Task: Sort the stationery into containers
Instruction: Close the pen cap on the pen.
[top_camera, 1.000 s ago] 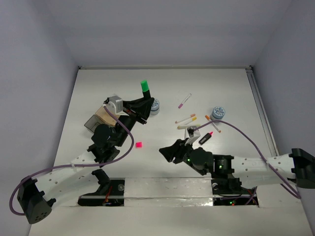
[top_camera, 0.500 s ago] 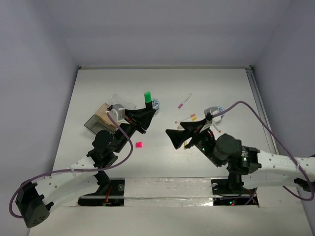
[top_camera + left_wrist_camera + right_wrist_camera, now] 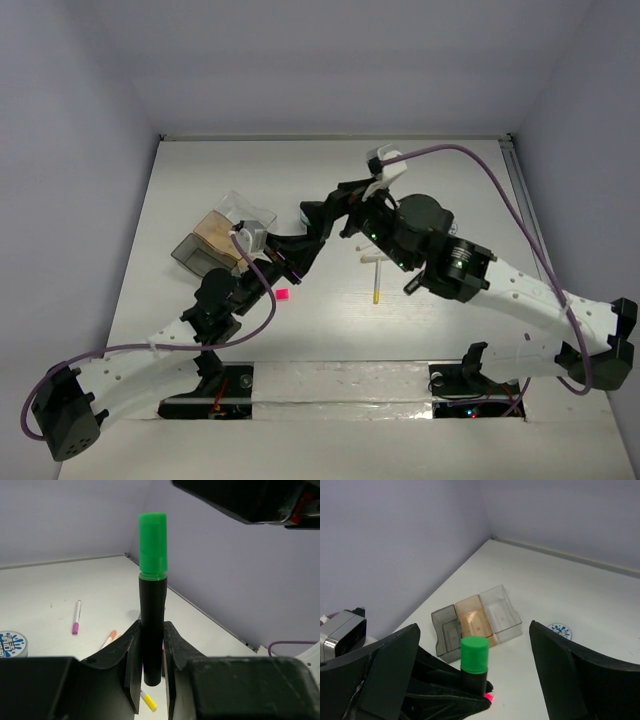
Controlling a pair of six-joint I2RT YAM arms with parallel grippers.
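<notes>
A black marker with a green cap (image 3: pixel 152 605) stands upright, my left gripper (image 3: pixel 151 647) shut on its lower barrel. My right gripper (image 3: pixel 474 628) hangs open just above it, one finger on each side of the green cap (image 3: pixel 474 654) and well apart from it. From the top view the right gripper (image 3: pixel 325 212) covers the marker over the left gripper (image 3: pixel 295 252). The containers sit in a row at the left: grey (image 3: pixel 447 631), tan (image 3: pixel 476 620), clear (image 3: pixel 501 612), all empty in the right wrist view.
A pink cube (image 3: pixel 283 294) lies just near the left gripper. A yellow-tipped pen (image 3: pixel 376 290), more thin pens (image 3: pixel 371 258) and a dark marker (image 3: pixel 411 286) lie mid-table. A blue-white disc (image 3: pixel 559 630) rests right of the trays. A pink-tipped pen (image 3: pixel 76 618) lies further back.
My right arm swung from the near right up and left, over the left gripper, and its jaws opened wide. The left gripper carried the marker slightly right and nearer.
</notes>
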